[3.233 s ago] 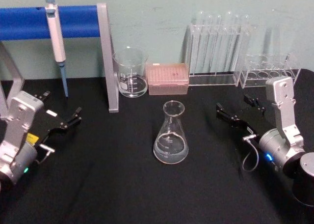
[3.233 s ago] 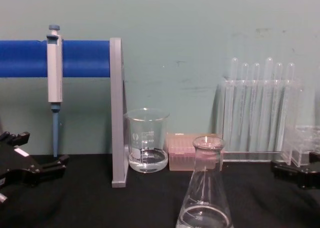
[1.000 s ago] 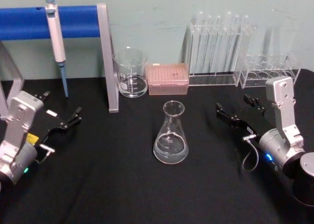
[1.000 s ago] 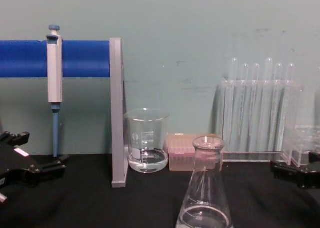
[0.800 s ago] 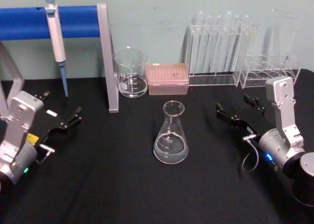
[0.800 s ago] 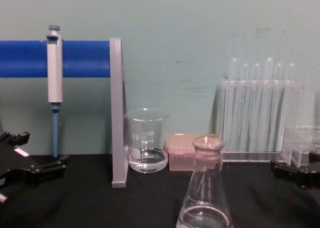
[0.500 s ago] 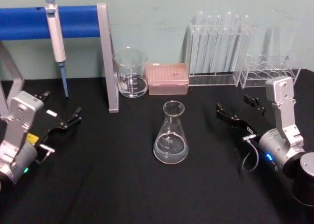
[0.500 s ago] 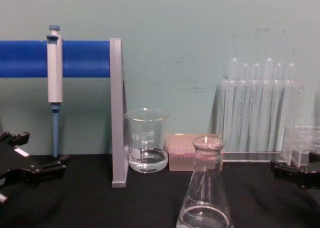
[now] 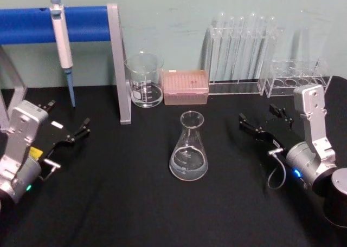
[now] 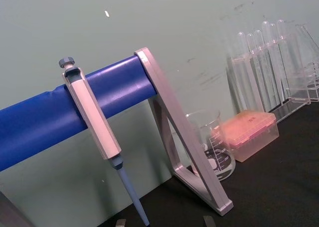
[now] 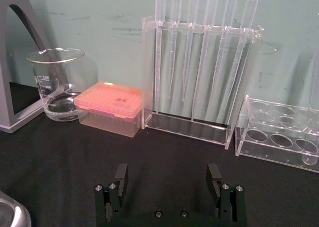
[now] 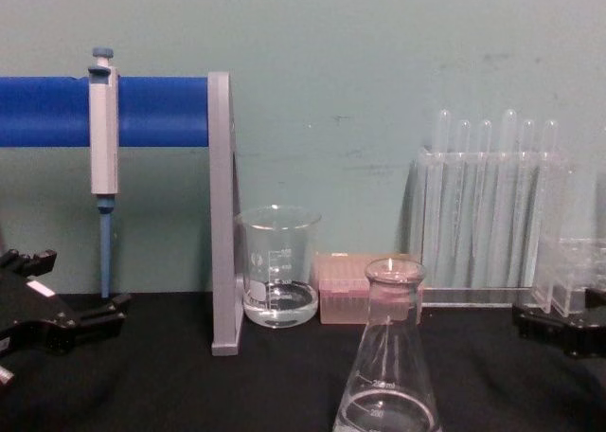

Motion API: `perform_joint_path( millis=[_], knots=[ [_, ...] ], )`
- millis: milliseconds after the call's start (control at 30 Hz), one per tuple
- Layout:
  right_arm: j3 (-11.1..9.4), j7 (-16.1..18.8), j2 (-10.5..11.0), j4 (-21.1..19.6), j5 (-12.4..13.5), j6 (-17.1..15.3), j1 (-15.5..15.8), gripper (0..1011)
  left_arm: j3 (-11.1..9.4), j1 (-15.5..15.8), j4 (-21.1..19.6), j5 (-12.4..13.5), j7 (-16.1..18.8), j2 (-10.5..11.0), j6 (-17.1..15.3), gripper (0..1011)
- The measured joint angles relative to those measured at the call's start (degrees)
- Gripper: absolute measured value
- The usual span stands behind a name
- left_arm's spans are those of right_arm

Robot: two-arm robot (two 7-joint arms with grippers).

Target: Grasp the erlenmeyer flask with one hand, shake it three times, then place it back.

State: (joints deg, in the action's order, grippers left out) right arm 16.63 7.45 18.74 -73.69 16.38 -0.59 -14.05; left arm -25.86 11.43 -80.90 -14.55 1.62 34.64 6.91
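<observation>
1. head view: the erlenmeyer flask (image 9: 188,147) is seen upright on the black counter (image 9: 135,203), near its middle, with clear liquid in its base. the left pincer (image 9: 69,126) is held well to the flask's left and the right pincer (image 9: 263,122) well to its right; both are spread apart and nothing is gripped. a beaker (image 9: 144,79) and a pink tip box (image 9: 185,86) are set behind the flask, with a test tube rack (image 9: 241,52) farther right and a pipette (image 9: 63,46) hung on a blue bar (image 9: 32,24).
2. left wrist view: the pipette (image 10: 97,130), the blue bar (image 10: 60,112), the beaker (image 10: 212,145) and the pink tip box (image 10: 249,132) are shown.
3. right wrist view: the right pincer (image 11: 169,179) is seen with its fingers (image 11: 119,179) set wide apart over the counter, empty.
4. chest view: the erlenmeyer flask (image 12: 388,356) is seen in front, apart from the left pincer (image 12: 66,295) and the right pincer (image 12: 559,328).
</observation>
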Motion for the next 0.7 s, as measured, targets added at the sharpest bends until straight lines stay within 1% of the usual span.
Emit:
perform_joint_path(
  millis=[700],
  knots=[
    [0.0,0.0,0.0,0.0,0.0,0.0,0.0,1002,0.0,0.0,0.0,0.0,0.0,0.0,0.0,1001]
  ],
)
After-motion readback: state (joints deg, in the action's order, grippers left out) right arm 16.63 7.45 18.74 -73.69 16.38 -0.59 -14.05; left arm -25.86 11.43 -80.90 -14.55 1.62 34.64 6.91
